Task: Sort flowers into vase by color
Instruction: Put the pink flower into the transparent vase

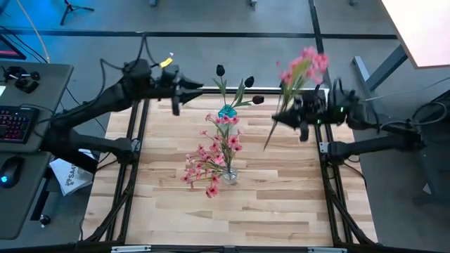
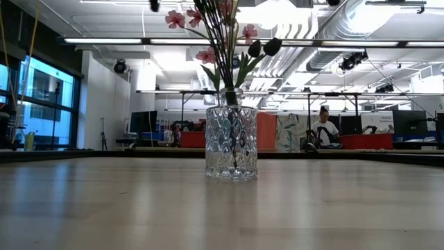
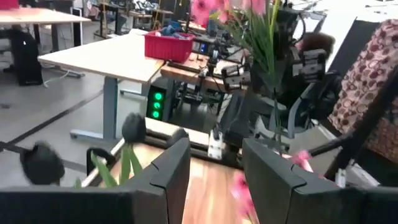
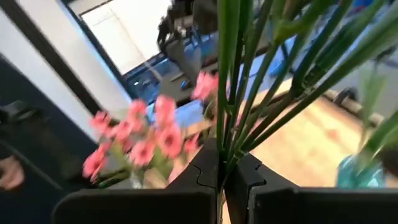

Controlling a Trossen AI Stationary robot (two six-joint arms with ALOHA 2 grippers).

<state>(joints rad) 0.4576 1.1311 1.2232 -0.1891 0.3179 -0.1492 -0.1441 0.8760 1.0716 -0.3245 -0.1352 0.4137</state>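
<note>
A clear cut-glass vase [image 1: 229,176] [image 2: 231,142] stands mid-table and holds pink flowers [image 1: 207,165] [image 4: 146,138]. Behind it a small blue vase [image 1: 226,112] [image 4: 360,171] holds black buds [image 1: 249,83] [image 3: 134,127] on green stems. Over the far right of the table, my right gripper [image 1: 290,116] [image 4: 224,171] is shut on a spray of pink flowers [image 1: 307,65]. My left gripper [image 1: 188,88] [image 3: 214,180] stands open at the far left, level, left of the black buds, with nothing between its fingers. My right gripper pinches several thin green stems [image 4: 227,146] of the pink spray together between its two fingers. It comes about level from the table's right and lies across the stems. The spray is lifted clear and tilted, blossoms high toward the far edge, stem ends [image 1: 268,146] low toward the near side.
Dark frame rails [image 1: 133,161] [image 1: 328,176] run along both sides of the wooden table [image 1: 281,211]. A desk with a keyboard [image 1: 15,123] and a mouse stands off to the left. In the room behind, a person [image 2: 323,129] sits far off.
</note>
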